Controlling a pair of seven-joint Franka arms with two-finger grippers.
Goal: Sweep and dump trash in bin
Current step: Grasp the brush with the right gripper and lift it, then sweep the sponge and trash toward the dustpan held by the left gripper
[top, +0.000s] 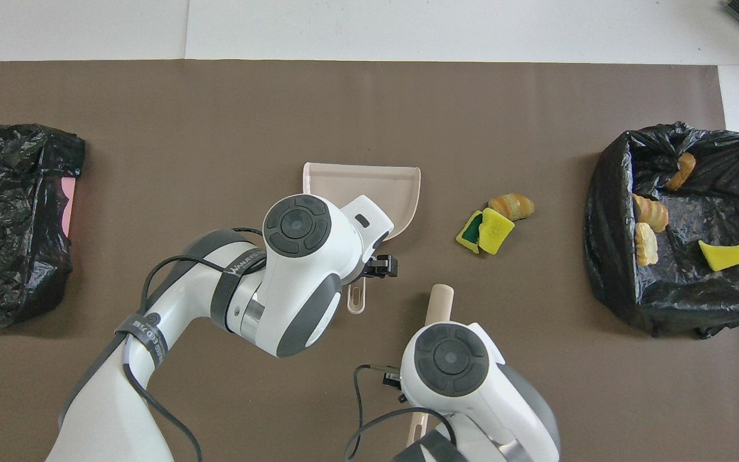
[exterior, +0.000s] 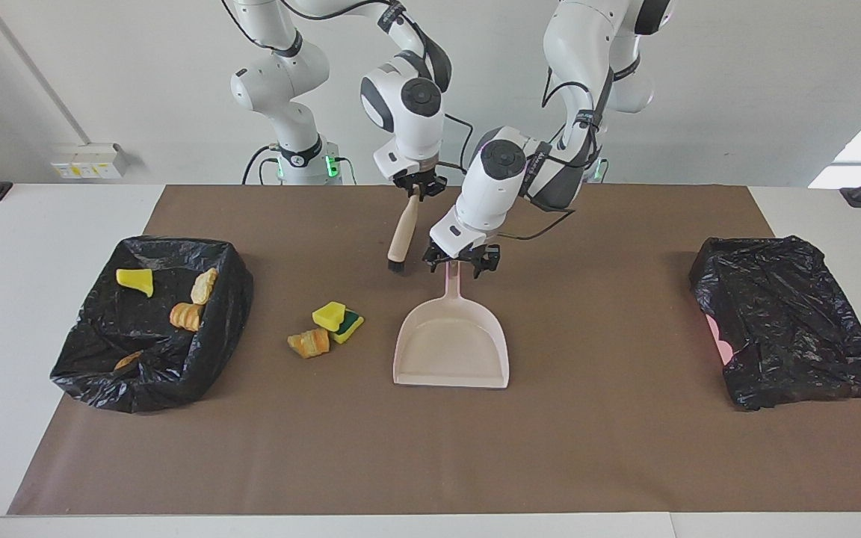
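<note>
Trash (exterior: 326, 329) beside dustpan (exterior: 451, 351); bin (exterior: 154, 321) near.
</note>
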